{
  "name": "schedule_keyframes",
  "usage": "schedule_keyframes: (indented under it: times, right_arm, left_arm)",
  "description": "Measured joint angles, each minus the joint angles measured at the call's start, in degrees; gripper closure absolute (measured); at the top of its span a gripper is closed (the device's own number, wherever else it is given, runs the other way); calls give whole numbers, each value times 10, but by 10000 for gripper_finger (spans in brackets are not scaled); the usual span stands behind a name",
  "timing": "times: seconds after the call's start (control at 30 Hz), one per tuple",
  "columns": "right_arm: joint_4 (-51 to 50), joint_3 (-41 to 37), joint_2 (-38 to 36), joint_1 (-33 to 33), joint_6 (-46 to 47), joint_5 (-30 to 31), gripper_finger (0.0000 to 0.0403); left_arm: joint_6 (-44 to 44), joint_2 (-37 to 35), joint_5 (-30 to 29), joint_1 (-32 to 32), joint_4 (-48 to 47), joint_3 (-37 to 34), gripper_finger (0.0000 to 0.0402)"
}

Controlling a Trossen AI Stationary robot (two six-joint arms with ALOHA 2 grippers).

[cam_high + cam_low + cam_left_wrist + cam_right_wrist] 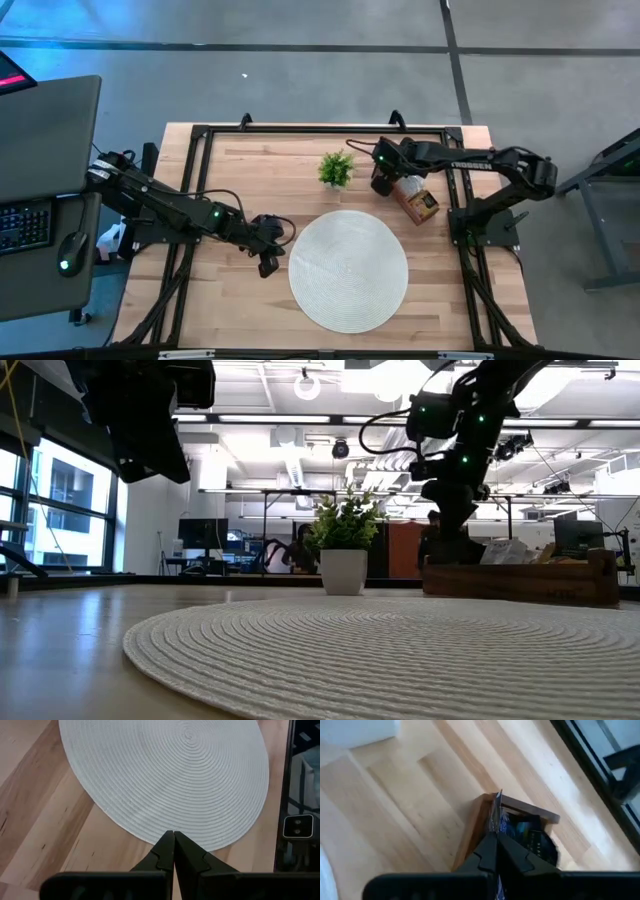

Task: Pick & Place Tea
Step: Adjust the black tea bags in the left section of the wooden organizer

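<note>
My right gripper (383, 184) (493, 836) reaches down over the end of the long wooden tray (418, 203) (472, 822) that lies nearest the plant, and is shut on a black tea sachet with pale print (496, 810). More dark sachets (534, 840) lie in the tray behind it, and pale ones (505, 550) stick up above its wall. My left gripper (268, 243) (174, 836) is shut on nothing and hovers just off the left edge of the round white woven mat (348, 270). My right gripper pinches the black sachet between its two fingers, coming from above and pointing down. The sachet stands on edge, and its upper edge (497, 800) shows past the fingertips (485, 845). It is still over the tray's end; whether it is lifted clear does not show.
A small green potted plant (337, 168) (345, 545) stands just left of the tray, close to my right gripper. The mat (170, 770) (380, 650) covers the table's middle. A black frame (320, 130) runs round the table. Bare wood lies left of and behind the mat.
</note>
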Motion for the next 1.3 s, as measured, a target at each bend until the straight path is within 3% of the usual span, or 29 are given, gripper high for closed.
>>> schedule_keyframes:
  times: [0.2,0.57,0.73,0.9,1.3]
  right_arm:
    - [-22,0,-1,-21,8,39,389]
    - [-40,0,-1,-24,4,89,285]
    - [-55,0,-12,-24,4,104,259]
    - [-66,0,-38,-24,7,140,259]
    - [-65,-28,-66,-24,59,135,301]
  left_arm:
    - [-4,0,-1,0,0,0,397]
    - [-7,0,-2,0,0,0,397]
    - [-7,0,-2,0,0,0,397]
    - [-7,0,-2,0,0,0,397]
    - [-7,0,-3,0,0,0,397]
